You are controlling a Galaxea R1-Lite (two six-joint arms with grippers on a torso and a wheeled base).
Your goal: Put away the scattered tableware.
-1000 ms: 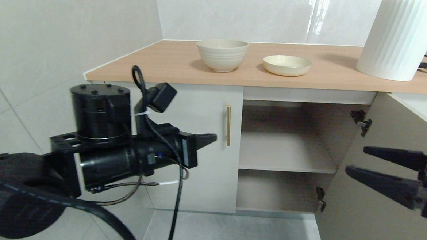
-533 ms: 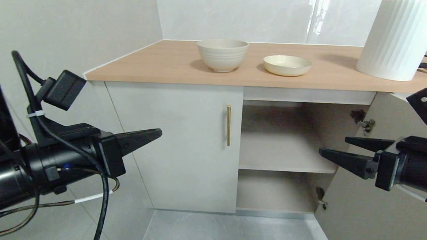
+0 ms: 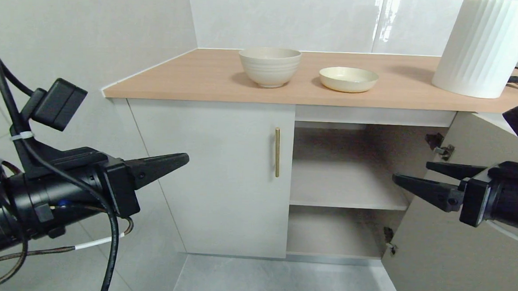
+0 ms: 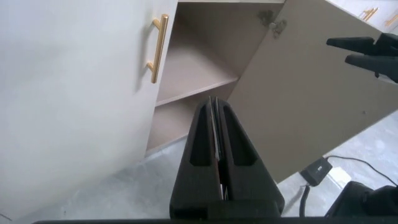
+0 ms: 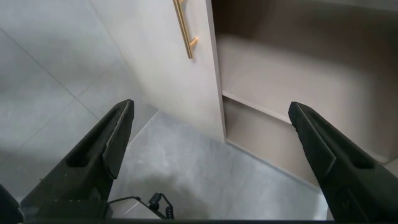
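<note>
My L pincer [image 3: 184, 159] is pressed shut on nothing, low and left of the cabinet [image 3: 221, 183]. R pincer [image 3: 412, 171] gapes wide by the open door [image 3: 439, 261]. Ribbed bowl [image 3: 270, 66] & shallow dish [image 3: 348, 78] sit near each other, not touching, on the wood countertop [image 3: 191, 82].

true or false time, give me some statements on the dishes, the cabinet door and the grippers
1. The bowl stands on the counter, left of the dish. True.
2. The dish lies in the bowl. False: it is beside it on the counter.
3. The right door is open. True.
4. The left gripper is open. False: it is shut, holding nothing.
5. The right gripper holds the bowl. False: it is open and apart from the bowl.
</note>
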